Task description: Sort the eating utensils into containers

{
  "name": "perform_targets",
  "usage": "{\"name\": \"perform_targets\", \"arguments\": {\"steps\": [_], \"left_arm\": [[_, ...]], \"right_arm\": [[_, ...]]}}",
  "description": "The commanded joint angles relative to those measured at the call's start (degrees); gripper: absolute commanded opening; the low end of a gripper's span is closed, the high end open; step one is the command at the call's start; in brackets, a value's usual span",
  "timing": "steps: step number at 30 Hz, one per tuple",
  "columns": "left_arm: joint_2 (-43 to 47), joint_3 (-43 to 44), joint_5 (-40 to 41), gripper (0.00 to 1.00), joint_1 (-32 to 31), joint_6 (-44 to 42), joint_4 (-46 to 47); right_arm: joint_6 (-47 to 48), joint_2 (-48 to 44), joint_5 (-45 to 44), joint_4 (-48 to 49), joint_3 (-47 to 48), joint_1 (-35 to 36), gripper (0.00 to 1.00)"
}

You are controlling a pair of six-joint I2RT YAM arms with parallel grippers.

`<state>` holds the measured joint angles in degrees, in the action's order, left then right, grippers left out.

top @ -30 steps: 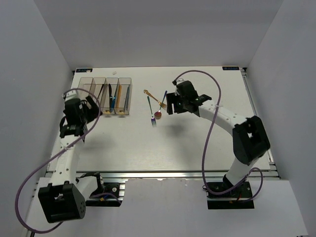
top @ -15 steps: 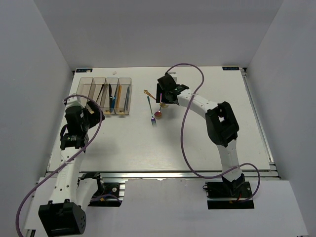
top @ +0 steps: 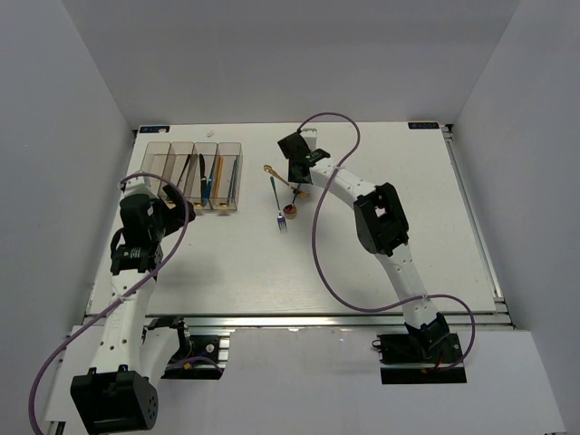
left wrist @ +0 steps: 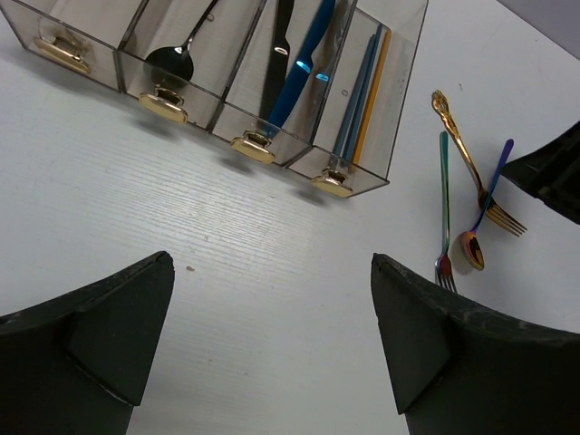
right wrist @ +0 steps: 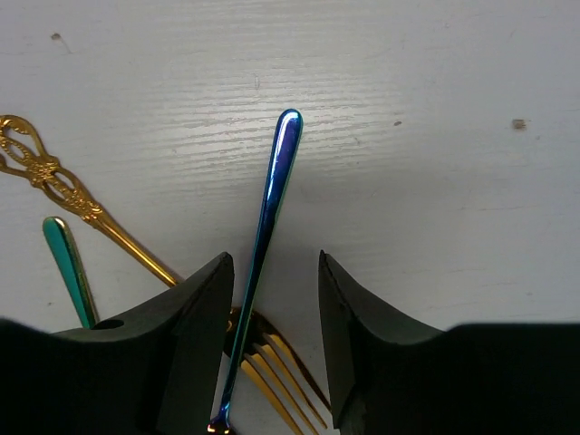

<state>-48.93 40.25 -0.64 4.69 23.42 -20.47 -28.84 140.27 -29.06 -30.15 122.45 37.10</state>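
Three loose utensils lie mid-table: a gold fork [top: 281,178], a green-handled fork [top: 276,201] and a spoon with a blue handle [top: 291,207]. My right gripper [top: 297,172] is open and low over them. In the right wrist view its jaws [right wrist: 274,263] stand on either side of the blue handle [right wrist: 272,190], which lies across the gold fork's tines [right wrist: 281,381]. The four joined containers [top: 156,149] stand at the back left. They hold a black spoon [left wrist: 172,59], a black knife and a blue knife [left wrist: 304,45], and chopsticks [left wrist: 367,82]. My left gripper [top: 168,207] is open and holds nothing, just in front of the bins.
The left wrist view shows the gold marks [left wrist: 252,147] on the bins' near ends and the loose utensils [left wrist: 444,199] to the right. The right arm's purple cable [top: 317,245] loops over the table's middle. White walls close in both sides.
My right arm has swung left and reached forward, bringing its gripper down over the loose utensils. The left arm drew back slightly from the bins.
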Motion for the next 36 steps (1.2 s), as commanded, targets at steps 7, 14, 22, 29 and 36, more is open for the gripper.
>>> {"name": "perform_targets", "arguments": {"steps": [7,14,22,29,36], "left_arm": [[0.6,0.7,-2.8,0.98,-0.2,0.2,1.7],[0.5,0.6,-3.1,0.98,-0.2,0.2,1.7],[0.6,0.5,-3.2,0.98,-0.2,0.2,1.7],[0.4,0.4,-3.1,0.98,-0.3,0.2,1.7],[0.1,0.4,-3.2,0.98,-0.2,0.2,1.8]], "right_arm": [[-0.8,4.4,-0.4,-0.7,2.5,-0.1,0.4],[-4.0,3.4,-1.7,-3.9,-2.5,0.1,0.22],[-7.3,0.4,-0.4,-3.2,-10.5,0.2,0.0],[-8.3,-1.7,4.6,-1.7,-9.4,-0.9,0.0],[-8.6,-7.3,5.9,1.1,-11.4,-1.7,0.0]]}}
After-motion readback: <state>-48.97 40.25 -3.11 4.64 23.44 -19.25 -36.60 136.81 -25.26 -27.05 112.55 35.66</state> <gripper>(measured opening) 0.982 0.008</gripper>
